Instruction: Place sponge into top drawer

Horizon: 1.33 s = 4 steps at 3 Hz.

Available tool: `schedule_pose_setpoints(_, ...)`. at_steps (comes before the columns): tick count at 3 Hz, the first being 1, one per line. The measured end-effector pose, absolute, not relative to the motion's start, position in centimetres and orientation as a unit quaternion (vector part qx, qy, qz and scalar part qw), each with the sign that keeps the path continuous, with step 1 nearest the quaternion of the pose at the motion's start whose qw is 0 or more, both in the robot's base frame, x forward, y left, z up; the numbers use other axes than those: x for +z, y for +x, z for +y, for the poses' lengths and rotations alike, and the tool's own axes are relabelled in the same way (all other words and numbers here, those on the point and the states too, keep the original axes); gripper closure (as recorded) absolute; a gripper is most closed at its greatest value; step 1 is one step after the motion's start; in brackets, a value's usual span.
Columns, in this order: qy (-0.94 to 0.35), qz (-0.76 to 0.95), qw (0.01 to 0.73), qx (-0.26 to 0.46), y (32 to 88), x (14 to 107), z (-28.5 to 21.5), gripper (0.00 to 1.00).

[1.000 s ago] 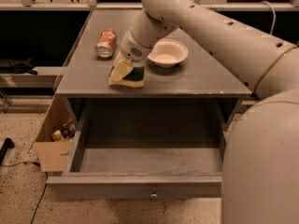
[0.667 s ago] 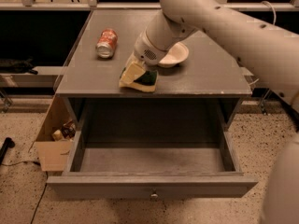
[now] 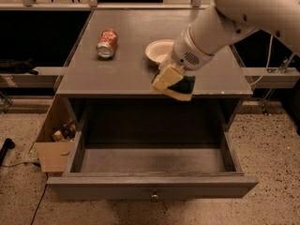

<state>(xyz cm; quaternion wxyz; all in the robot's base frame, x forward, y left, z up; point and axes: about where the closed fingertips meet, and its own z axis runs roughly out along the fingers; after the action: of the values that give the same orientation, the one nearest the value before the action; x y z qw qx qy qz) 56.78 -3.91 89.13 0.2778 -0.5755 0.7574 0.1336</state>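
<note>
My gripper (image 3: pixel 169 78) is shut on the sponge (image 3: pixel 180 87), which has a dark green top and a yellow foam base. It holds the sponge tilted in the air at the front edge of the cabinet top, right of centre, above the back of the open top drawer (image 3: pixel 152 161). The drawer is pulled fully out, with a small round knob (image 3: pixel 154 197) on its front. Nothing shows on its grey floor.
A white bowl (image 3: pixel 158 50) sits on the grey cabinet top (image 3: pixel 126 74) just behind the gripper. A red soda can (image 3: pixel 107 43) lies on its side at the left. An open cardboard box (image 3: pixel 54 142) stands on the floor left of the drawer.
The arm has carried the sponge to the right and forward, from beside the bowl to the cabinet's front edge over the open drawer.
</note>
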Motion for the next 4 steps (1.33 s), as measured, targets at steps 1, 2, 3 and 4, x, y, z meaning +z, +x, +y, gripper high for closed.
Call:
schedule_pose_setpoints(1,-0.565,0.773,0.255,0.137,53.6,88.5,-6.8,1.00)
schedule_pose_setpoints(2,-0.564,0.773,0.255,0.141,53.4,88.2,-6.8,1.00)
schedule_pose_setpoints(3,-0.564,0.770,0.258,0.152,53.4,87.7,-6.0,1.00)
schedule_pose_setpoints(4,-0.520,0.790,0.248,0.210,51.6,82.1,-5.6,1.00)
